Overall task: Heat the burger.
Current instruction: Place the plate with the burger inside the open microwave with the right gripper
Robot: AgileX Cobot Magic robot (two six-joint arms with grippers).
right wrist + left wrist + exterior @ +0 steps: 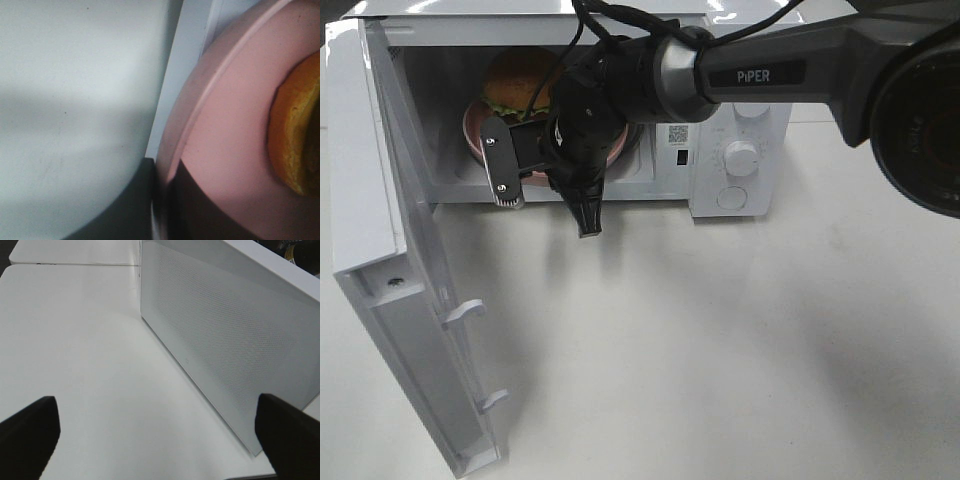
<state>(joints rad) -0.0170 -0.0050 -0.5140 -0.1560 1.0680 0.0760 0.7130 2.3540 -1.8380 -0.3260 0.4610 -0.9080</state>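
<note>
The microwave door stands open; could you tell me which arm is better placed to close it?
Probably left: the left gripper is open, empty, facing the outside of the door. The right gripper is in the microwave, shut on the pink plate under the burger.

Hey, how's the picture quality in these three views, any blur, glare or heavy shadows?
Exterior high: glare on the microwave top, soft arm shadows on the table, burger dim inside. Left wrist: both fingertips are dark, blurred blobs; the microwave door is sharp. Right wrist: too close, pink plate and bun soft, shadowed.
</note>
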